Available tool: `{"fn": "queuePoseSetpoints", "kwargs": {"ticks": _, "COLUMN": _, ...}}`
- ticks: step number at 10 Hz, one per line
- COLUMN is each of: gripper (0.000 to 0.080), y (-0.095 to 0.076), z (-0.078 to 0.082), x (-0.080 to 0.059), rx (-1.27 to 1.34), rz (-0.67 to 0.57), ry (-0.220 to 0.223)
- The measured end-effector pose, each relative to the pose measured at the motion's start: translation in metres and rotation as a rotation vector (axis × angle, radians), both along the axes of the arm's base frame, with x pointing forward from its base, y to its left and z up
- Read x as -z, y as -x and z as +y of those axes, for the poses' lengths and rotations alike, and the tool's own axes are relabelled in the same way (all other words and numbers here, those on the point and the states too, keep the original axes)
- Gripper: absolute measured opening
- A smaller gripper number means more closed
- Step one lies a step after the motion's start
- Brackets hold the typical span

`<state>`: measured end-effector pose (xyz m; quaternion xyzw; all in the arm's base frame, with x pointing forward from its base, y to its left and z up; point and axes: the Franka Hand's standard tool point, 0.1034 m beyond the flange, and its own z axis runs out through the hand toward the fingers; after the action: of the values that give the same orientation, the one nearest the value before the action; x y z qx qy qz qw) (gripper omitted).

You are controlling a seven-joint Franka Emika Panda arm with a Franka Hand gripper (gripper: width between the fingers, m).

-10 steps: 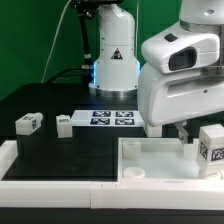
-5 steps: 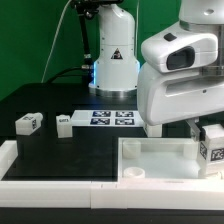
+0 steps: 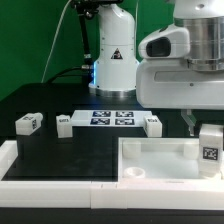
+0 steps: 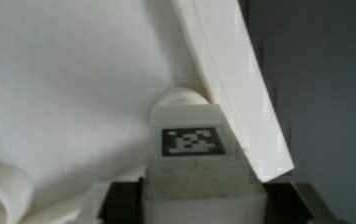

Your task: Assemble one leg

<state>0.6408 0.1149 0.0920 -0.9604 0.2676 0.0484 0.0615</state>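
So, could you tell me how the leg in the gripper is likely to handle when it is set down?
The leg looks like a hard plastic block, so it is probably stiff and light. Its smooth flat sides between the gripper's fingers may slip under a weak grip. Being blocky, it should not roll, though stood on end on the tray it could tip.

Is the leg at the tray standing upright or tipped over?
Upright: the leg stands on its end at the tray, its tag square to the exterior camera. Seated in a socket: cannot tell.
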Motion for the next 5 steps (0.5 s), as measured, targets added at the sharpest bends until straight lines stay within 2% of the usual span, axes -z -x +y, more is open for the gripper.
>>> {"fn": "queuePoseSetpoints", "kwargs": {"ticks": 2, "gripper": 0.0291, "y": -0.0003, "z": 0.0005, "x": 0.0003, "rx": 0.279, "rz": 0.029, "ry": 0.024}}
{"fn": "queuePoseSetpoints", "kwargs": {"ticks": 5, "gripper": 0.0291, "y": -0.0011, "z": 0.0014, "x": 0.0001, "rx": 0.549, "rz": 0.061, "ry": 0.054}}
